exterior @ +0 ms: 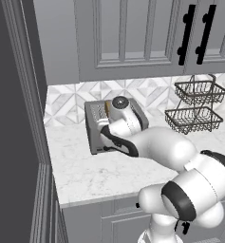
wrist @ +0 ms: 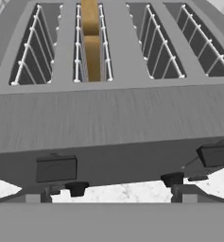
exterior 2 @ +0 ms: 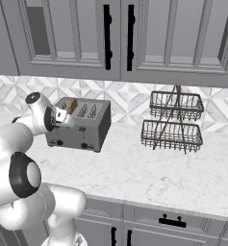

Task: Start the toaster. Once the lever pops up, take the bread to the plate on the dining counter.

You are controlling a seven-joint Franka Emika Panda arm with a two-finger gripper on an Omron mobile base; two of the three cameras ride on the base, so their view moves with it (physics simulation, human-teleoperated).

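The gripper (wrist: 114, 193) has its fingers spread wide, holding nothing, just above the near front edge of the toaster (wrist: 108, 118). The bread (wrist: 91, 45) stands in the second slot from the left. The toaster sits on the marble wall counter (exterior 2: 149, 173), left of a two-tier wire basket (exterior 2: 173, 122).

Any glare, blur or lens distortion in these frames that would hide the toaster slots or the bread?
Hand view: sharp, evenly lit, no glare; toaster splays with close-up perspective, bread plain in the second slot. Left base view: flat light, the arm hides much of the toaster. Right base view: soft shadow under the wire baskets, bread small but clear.
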